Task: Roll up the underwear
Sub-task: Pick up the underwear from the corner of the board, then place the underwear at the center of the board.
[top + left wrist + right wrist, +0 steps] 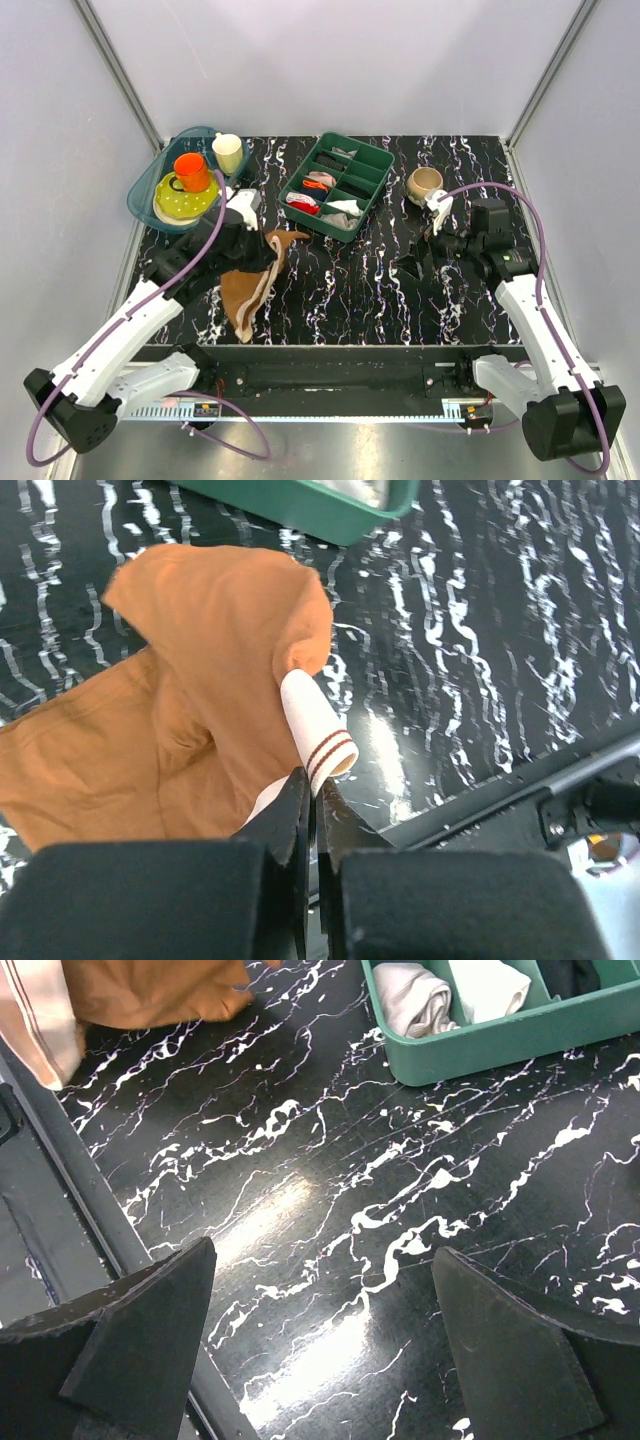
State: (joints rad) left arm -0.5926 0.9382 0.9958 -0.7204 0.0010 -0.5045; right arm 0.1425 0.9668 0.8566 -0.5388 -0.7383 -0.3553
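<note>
The rust-brown underwear [250, 285] hangs crumpled at the table's left, partly lifted. My left gripper [272, 243] is shut on its cream waistband. In the left wrist view the closed fingertips [315, 780] pinch the striped waistband [318, 730], and the brown fabric [190, 690] spreads to the left over the table. My right gripper [415, 265] is open and empty over bare table right of centre, well apart from the underwear. In the right wrist view the gripper [325, 1290] has its jaws wide, and the underwear [150, 990] shows at the top left.
A green divided tray [375, 160] with small fabric rolls stands at the back centre; it also shows in the right wrist view [500, 1040]. A tan mug [424, 184] sits to its right. A teal bin [145, 190] with an orange cup, cream cup and plates is at the back left.
</note>
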